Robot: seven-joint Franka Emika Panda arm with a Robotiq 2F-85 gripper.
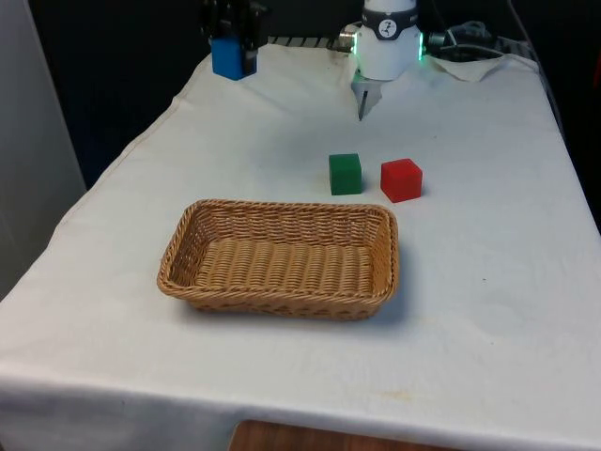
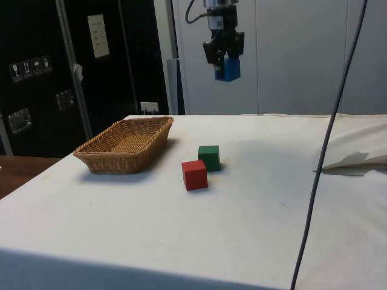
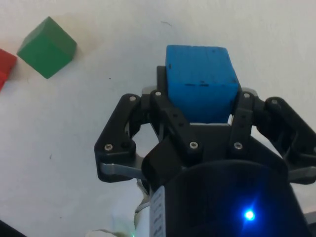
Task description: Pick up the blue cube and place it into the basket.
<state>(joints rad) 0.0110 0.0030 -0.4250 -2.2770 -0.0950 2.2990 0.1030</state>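
Holding the blue cube (image 2: 229,68) clamped between its two fingers, the claw (image 2: 224,61) hangs well above the table (image 2: 254,211), the cube clear of the cloth. The wrist view confirms the grip: the cube (image 3: 200,84) sits squarely between the fingers (image 3: 163,106) and pokes out beyond them.

Pick-up: judged done. Cube is off the table and carried.

Left to do: carry and release. The basket (image 1: 380,272) stands toward the near side of the table in the front view, well apart from the claw (image 1: 232,47), which is up by the far edge on the front view's left. Basket holds nothing yet.

Other items: green cube (image 1: 345,174) and red cube (image 1: 401,179) rest just beside each other on the cloth, between the robot's end and the basket, not part of the job.
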